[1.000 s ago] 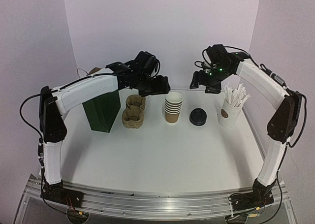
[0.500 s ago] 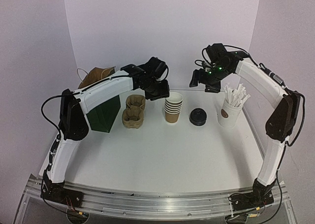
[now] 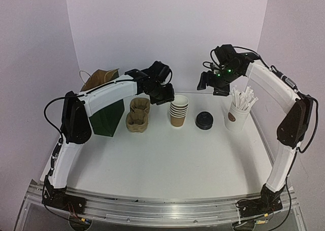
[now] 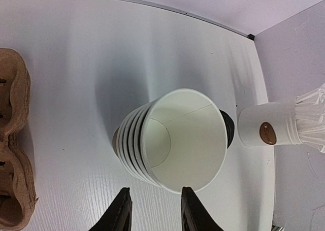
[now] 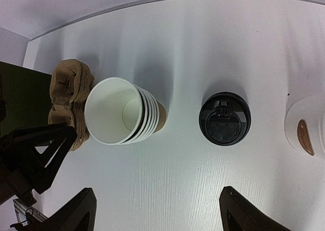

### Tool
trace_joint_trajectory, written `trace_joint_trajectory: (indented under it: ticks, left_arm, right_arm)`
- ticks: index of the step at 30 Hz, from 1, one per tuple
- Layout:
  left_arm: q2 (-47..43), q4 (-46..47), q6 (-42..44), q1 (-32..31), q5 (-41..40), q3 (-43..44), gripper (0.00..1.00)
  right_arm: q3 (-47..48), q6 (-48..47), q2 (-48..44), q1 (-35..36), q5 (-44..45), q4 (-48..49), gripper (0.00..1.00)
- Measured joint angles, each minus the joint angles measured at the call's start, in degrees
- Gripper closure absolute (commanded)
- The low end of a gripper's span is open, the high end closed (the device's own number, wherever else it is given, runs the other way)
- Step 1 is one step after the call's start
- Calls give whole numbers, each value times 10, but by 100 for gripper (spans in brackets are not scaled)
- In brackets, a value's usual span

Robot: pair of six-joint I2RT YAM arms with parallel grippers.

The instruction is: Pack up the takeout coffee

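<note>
Where the left wrist camera looks down, the stack of small brown kraft paper cups with white insides [image 4: 172, 139] hides nearly all of the round black domed plastic lid [image 5: 224, 118], leaving only a dark sliver behind the rim. The moulded brown pulp cup carrier [image 4: 12, 144] is cut off at that view's left edge. The paper-wrapped sticks in the taller white cup [image 4: 251, 132] run off its right edge.

Raised lettering on the lid's top (clearest from the right wrist) is too small to read, and the brown round logo on the white cup shows nothing legible.

The left jaws stand partly open at the near edge of the top cup's rim, with nothing between them. One finger [image 4: 192, 210] meets that rim in the picture, though I cannot tell whether it touches. The right jaws gape wide and empty above the white worktop [image 5: 167, 155], with the stack ahead to one side and the lid to the other.

Stack and lid stand apart at mid-worktop, between the carrier and the white cup. A dark green bag [image 3: 106, 117] stands beyond the carrier.
</note>
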Motion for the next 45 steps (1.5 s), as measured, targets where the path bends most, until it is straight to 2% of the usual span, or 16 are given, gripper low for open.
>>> trace_joint_trajectory:
  ticks: [7,18,25,34,36,39,41,45]
  left_arm:
    - [13,19,-8,0,14,0,79]
    - [33,29,-9,1,13,0,81]
    - [33,33,-8,3,13,0,92]
    - [33,38,-8,9,14,0,99]
    - [33,38,-8,10,14,0,96]
    - [33,38,-7,10,14,1,81]
    - [33,37,-3,10,14,4,74]
    - [33,37,6,12,19,9,71]
  right_arm:
    - [-17,2,-16,0,7,-2,16]
    - [-24,6,-20,0,6,-2,16]
    - [-24,6,-20,0,6,-2,17]
    - [-24,6,-20,0,6,-2,16]
    - [-24,6,-20,0,6,-2,16]
    - [-24,6,-20,0,2,-2,17]
    - [-24,6,-20,0,1,-2,16]
    - [-24,6,-19,0,-1,-2,17]
